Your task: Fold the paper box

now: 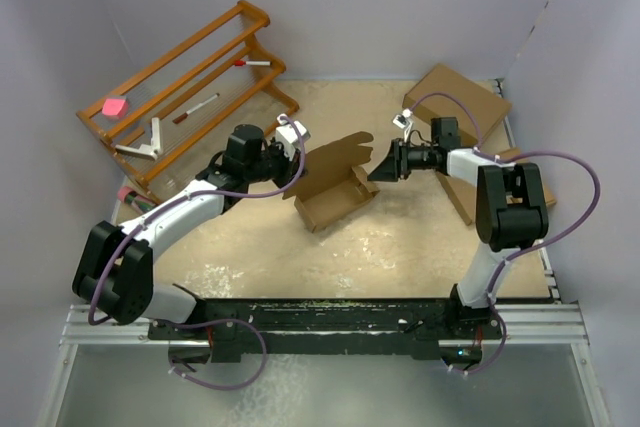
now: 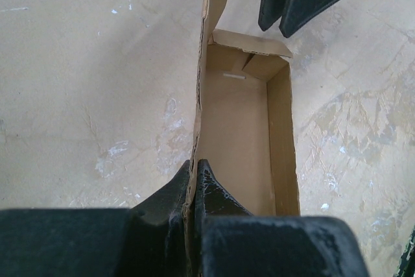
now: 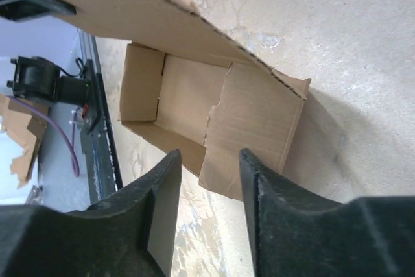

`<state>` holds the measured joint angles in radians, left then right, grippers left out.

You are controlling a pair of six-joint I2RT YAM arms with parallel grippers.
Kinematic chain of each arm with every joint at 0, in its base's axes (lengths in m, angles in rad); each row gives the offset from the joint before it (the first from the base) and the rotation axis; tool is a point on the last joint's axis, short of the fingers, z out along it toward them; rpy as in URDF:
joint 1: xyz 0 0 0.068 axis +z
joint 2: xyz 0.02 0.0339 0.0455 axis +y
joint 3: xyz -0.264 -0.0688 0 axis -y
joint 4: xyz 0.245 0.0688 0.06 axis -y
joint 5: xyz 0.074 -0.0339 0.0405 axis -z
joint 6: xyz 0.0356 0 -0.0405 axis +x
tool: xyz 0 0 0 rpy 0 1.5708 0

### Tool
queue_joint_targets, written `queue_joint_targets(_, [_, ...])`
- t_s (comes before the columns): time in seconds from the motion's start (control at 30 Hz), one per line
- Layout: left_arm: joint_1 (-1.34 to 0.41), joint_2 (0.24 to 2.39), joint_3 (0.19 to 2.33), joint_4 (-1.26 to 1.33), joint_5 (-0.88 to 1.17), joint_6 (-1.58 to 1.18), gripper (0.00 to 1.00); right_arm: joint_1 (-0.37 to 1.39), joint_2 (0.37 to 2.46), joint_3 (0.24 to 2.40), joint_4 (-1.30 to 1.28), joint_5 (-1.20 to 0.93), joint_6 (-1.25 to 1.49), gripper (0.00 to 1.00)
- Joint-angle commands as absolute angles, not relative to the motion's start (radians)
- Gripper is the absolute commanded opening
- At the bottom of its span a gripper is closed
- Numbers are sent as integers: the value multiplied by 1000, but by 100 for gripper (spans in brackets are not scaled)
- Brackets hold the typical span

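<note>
The paper box [image 1: 338,197] lies mid-table as a partly folded brown cardboard tray, its tall lid flap standing up along the far side. My left gripper [image 1: 297,169] is shut on the left end of that flap; in the left wrist view the fingers [image 2: 211,189] pinch the thin cardboard wall [image 2: 198,115] between them. My right gripper [image 1: 378,169] hovers open just off the box's right end. In the right wrist view its two fingertips [image 3: 245,160] straddle the edge of a loose end flap [image 3: 256,124] without touching it, and the tray's inside [image 3: 188,89] lies beyond.
A wooden rack [image 1: 180,87] with a pink block [image 1: 115,106] and markers stands at the back left. Ready-made brown boxes [image 1: 455,97] sit at the back right, with a flat one [image 1: 468,197] under the right arm. Walls enclose the table on three sides.
</note>
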<state>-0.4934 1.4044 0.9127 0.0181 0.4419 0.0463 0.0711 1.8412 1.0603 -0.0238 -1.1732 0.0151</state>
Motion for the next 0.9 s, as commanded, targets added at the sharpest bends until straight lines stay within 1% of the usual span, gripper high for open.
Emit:
queue_joint_targets(0.0, [-498, 1401, 949, 48, 464, 59, 4, 65, 1816, 1066, 51, -1177, 106, 36])
queue_joint_targets(0.1, [-497, 1402, 950, 49, 465, 56, 4, 66, 1811, 1082, 27, -1088, 85, 10])
queue_joint_targets(0.13, [-497, 1402, 951, 51, 466, 56, 4, 66, 1808, 1092, 0, -1055, 55, 4])
queue_joint_targets(0.17, [-497, 1402, 951, 51, 466, 55, 4, 66, 1804, 1099, -22, -1016, 35, 1])
queue_joint_targets(0.23, [-497, 1402, 951, 53, 468, 56, 4, 65, 1793, 1102, -33, -961, 11, 0])
queue_joint_targets(0.27, [-497, 1402, 950, 54, 470, 57, 4, 64, 1789, 1101, -32, -940, 11, 3])
queue_joint_targets(0.3, [-497, 1404, 950, 54, 471, 56, 4, 64, 1785, 1101, -31, -929, 9, 12])
queue_joint_targets(0.37, [-497, 1405, 952, 54, 473, 55, 4, 59, 1786, 1095, -19, -926, 28, 37])
queue_joint_targets(0.43, [-498, 1405, 954, 55, 476, 56, 4, 55, 1803, 1087, 2, -942, 60, 55])
queue_joint_targets(0.47, [-497, 1405, 955, 54, 476, 57, 4, 54, 1818, 1088, 8, -954, 72, 60])
queue_joint_targets(0.57, [-497, 1406, 957, 54, 479, 55, 4, 54, 1875, 1106, -3, -1002, 84, 64])
queue_joint_targets(0.7, [-497, 1409, 959, 57, 483, 56, 4, 54, 1934, 1132, -41, -1058, 70, 65])
queue_joint_targets(0.87, [-497, 1415, 961, 67, 487, 47, 4, 56, 1931, 1131, -19, -1080, 49, 64])
